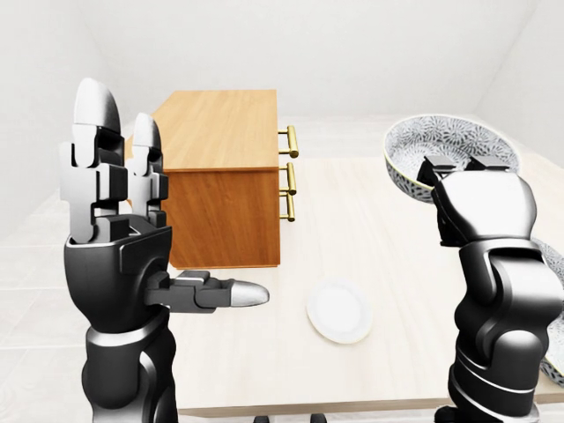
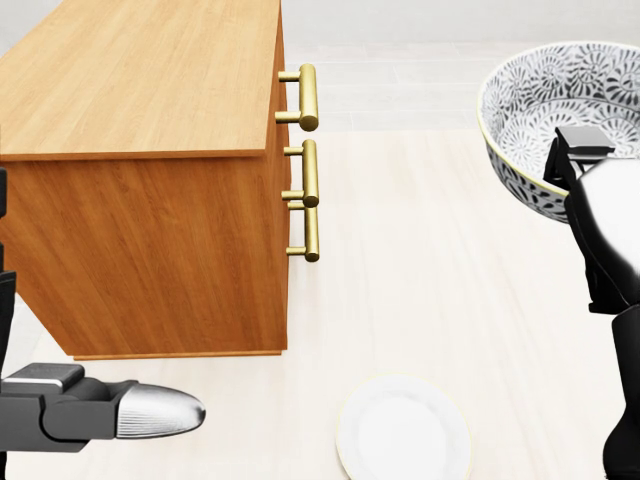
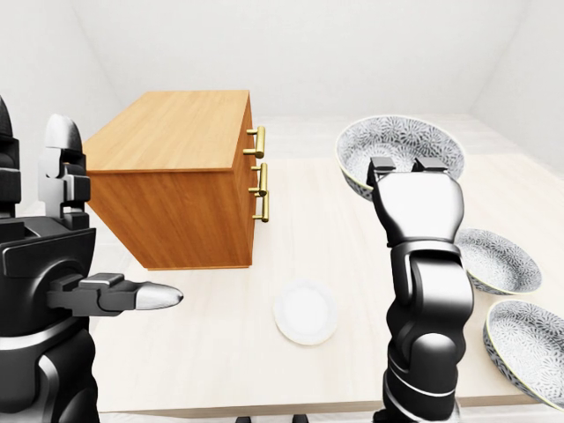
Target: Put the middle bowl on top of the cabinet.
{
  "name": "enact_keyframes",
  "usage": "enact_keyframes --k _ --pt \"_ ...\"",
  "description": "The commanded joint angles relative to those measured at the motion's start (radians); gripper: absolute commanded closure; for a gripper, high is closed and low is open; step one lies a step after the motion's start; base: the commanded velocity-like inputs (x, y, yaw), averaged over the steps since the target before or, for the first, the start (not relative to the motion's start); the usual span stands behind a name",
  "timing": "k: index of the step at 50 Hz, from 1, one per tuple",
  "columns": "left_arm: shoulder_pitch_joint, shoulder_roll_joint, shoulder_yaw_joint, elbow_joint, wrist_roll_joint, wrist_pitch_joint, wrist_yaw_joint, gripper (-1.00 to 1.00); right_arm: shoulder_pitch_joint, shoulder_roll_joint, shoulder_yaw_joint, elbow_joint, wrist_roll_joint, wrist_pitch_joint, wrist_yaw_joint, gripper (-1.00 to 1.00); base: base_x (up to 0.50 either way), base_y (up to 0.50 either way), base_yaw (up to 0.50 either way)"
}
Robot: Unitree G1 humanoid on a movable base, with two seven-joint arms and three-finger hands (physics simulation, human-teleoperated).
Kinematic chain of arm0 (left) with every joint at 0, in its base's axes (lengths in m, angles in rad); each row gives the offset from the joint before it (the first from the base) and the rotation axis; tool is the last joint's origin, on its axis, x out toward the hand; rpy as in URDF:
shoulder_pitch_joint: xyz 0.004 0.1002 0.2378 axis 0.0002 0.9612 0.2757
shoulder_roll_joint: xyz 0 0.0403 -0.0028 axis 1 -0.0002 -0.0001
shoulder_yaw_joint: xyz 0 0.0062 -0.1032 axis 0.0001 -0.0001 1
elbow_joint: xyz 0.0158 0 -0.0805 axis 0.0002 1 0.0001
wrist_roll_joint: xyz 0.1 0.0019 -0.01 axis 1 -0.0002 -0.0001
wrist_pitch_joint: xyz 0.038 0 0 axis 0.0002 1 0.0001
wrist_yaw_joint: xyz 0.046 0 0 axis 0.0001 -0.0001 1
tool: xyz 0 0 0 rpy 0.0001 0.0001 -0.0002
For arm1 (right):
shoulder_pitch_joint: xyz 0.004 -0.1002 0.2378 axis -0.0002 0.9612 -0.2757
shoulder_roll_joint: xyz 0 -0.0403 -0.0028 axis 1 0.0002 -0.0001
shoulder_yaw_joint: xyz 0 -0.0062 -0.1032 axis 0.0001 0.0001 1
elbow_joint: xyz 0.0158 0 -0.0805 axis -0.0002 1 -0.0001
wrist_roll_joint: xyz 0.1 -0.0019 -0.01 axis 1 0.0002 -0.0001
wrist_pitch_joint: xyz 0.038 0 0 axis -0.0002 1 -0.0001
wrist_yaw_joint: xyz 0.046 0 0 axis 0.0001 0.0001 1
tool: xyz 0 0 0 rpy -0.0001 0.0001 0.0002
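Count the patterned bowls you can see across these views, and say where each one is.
3. One held bowl is raised in the right hand. A second bowl sits on the table at right-eye view's right, a third bowl below it. Others may be hidden.

Glossy black segmented robot arms, blocky left hand (image 1: 132, 220) with silver-tipped fingers, right hand (image 3: 416, 207) with white-sheened black casing
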Motion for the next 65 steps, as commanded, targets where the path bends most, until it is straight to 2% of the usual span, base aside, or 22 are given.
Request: enact_keyframes --k 1,16,30,36,39,45,56,65 --pt "-0.007 0.002 0.005 0.003 -0.001 0.000 0.002 -1.00 -0.138 -0.010 0.065 0.045 -0.004 0.024 0.000 1.00 0.00 0.00 0.00" --pt "-0.004 0.006 0.005 0.006 0.004 0.000 0.003 -1.00 -0.263 0.030 0.154 0.159 -0.043 0.024 0.000 1.00 0.00 0.00 0.00" --pt "-0.001 0.004 0.006 0.013 0.001 0.000 -0.002 -1.00 -0.340 0.060 0.170 0.237 -0.065 0.024 0.000 1.00 0.00 0.00 0.00" --pt "0.001 0.007 0.002 0.026 0.007 0.000 -0.003 -1.00 -0.378 0.102 0.159 0.305 0.007 0.024 0.000 1.00 0.00 0.00 0.00" --pt "0.002 0.006 0.005 0.028 0.006 0.000 -0.006 -1.00 -0.390 0.100 0.168 0.338 0.027 0.024 0.000 1.00 0.00 0.00 0.00" --pt "-0.003 0.004 0.014 0.031 0.002 0.000 -0.005 -1.00 -0.420 0.109 0.202 0.347 0.046 0.024 0.000 1.00 0.00 0.00 0.00" --pt "-0.009 0.005 0.010 0.014 -0.005 0.000 -0.005 -1.00 -0.440 0.122 0.213 0.349 0.074 0.024 0.000 1.00 0.00 0.00 0.00" --pt "-0.010 0.004 0.008 -0.001 -0.006 0.000 -0.003 -1.00 -0.471 0.129 0.234 0.327 0.041 0.024 0.000 1.00 0.00 0.00 0.00"
